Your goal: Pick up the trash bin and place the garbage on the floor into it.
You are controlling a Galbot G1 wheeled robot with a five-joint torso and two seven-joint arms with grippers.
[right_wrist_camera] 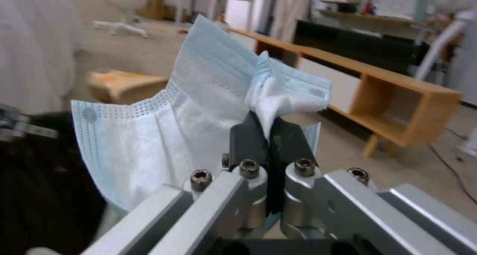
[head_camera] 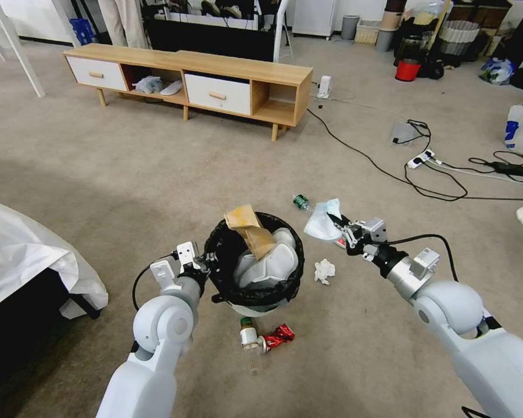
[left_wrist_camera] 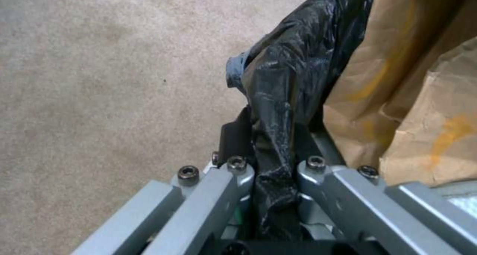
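The left gripper (head_camera: 206, 264) is clamped on the left rim of the trash bin (head_camera: 255, 262), its fingers (left_wrist_camera: 233, 135) pinching the black bag liner (left_wrist_camera: 286, 109) folded over that rim. The bin sits tilted, mouth turned up toward the head camera, with open carpet (head_camera: 128, 174) to its left and beyond it. A crumpled brown paper bag (head_camera: 251, 229) stands in the mouth, long axis leaning toward the far rim, beside white litter (head_camera: 270, 261) inside.

The right gripper (head_camera: 338, 225) is held just right of the bin's far rim, its black pads (right_wrist_camera: 248, 143) pressed together on a pale blue face mask (head_camera: 322, 219). The mask hangs toward the bin side of the gripper, its pleated long edge running roughly upward in the right wrist view.

On the floor: a white tissue (head_camera: 324, 270) lies between the bin and the right arm; a green-labelled bottle (head_camera: 301, 202) lies beyond the mask; a clear bottle (head_camera: 250, 342) lies just near-side of the bin, long axis pointing toward the robot, touching a crushed red wrapper (head_camera: 278, 336).

Boundaries: a wooden cabinet (head_camera: 215, 81) stands well beyond; black cables (head_camera: 424, 174) run across the far right; a white-draped surface (head_camera: 23, 255) borders the left.
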